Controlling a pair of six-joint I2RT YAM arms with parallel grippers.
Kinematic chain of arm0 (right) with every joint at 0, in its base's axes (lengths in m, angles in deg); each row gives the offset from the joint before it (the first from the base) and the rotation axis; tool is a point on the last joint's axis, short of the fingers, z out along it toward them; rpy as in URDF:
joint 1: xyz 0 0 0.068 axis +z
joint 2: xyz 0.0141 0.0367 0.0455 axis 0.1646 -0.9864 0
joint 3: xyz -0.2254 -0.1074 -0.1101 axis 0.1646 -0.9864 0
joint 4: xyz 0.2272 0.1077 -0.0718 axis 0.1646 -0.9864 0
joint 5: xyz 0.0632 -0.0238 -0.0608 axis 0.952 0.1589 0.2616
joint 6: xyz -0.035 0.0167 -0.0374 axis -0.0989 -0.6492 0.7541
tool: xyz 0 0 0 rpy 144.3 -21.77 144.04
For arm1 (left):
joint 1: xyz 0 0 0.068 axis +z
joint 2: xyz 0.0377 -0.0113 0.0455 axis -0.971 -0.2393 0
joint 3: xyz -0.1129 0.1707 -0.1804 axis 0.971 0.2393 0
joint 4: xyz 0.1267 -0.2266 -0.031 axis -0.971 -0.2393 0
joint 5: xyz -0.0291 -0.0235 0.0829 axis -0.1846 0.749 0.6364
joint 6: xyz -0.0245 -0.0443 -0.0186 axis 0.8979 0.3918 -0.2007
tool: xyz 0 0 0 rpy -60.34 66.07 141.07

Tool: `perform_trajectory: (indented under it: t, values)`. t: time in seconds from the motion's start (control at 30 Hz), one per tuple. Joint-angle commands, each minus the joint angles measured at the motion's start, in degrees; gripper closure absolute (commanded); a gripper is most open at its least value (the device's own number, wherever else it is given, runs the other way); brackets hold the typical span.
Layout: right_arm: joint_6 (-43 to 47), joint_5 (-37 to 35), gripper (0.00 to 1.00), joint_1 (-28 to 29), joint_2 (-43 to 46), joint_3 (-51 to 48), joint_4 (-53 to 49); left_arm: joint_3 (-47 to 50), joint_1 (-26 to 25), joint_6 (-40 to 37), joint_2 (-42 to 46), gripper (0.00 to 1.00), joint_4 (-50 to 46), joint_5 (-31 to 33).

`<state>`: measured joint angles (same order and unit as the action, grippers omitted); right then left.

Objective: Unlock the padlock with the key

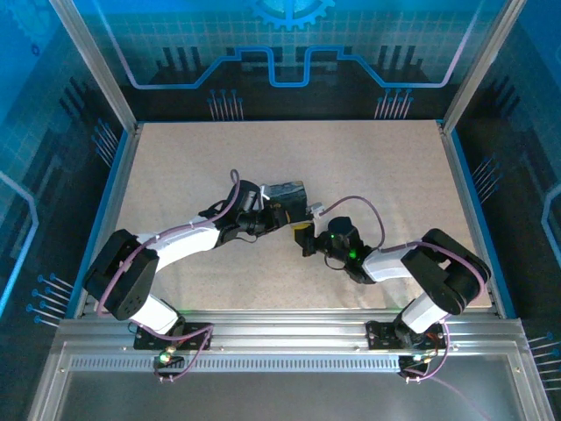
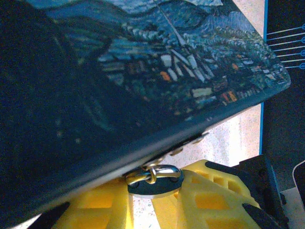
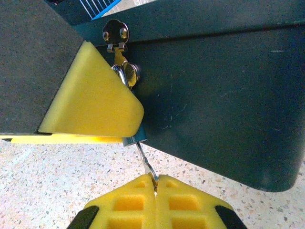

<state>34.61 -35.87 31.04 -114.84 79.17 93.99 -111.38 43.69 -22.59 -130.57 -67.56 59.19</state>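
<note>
The padlock [image 2: 155,185], a small blue body with a silver shackle, hangs from the hasp [image 3: 116,31] of the dark-blue painted tin [image 2: 157,62]. My left gripper [image 2: 155,193] is shut on the padlock, one yellow finger [image 2: 209,195] on each side of it. In the right wrist view the padlock's blue bottom edge [image 3: 133,140] peeks out under the left gripper's yellow finger [image 3: 90,105]. The thin grey key [image 3: 147,163] runs from that edge down into my right gripper [image 3: 156,183], which is shut on it. From above, both grippers [image 1: 279,217] [image 1: 304,235] meet beside the tin [image 1: 286,190].
The tin's dark side wall [image 3: 219,90] stands close to the right of the key. Speckled tabletop [image 3: 57,176] lies below. Blue-lit walls [image 1: 491,79] and a metal frame ring the table [image 1: 368,158].
</note>
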Motion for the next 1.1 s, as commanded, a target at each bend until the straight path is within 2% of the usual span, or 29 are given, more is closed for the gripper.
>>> perform_trajectory:
  t: [0.0, 1.07]
  values:
    - [1.1, -0.8, 1.0, 0.6, -1.0, 2.6, 3.8, 0.3, -0.5, -0.4, 1.3, 0.76, 2.9, -2.7]
    - [1.6, 2.7, 1.0, -1.6, -2.1, 6.5, 4.4, 1.3, -0.7, -0.4, 1.3, 0.76, 2.9, -2.6]
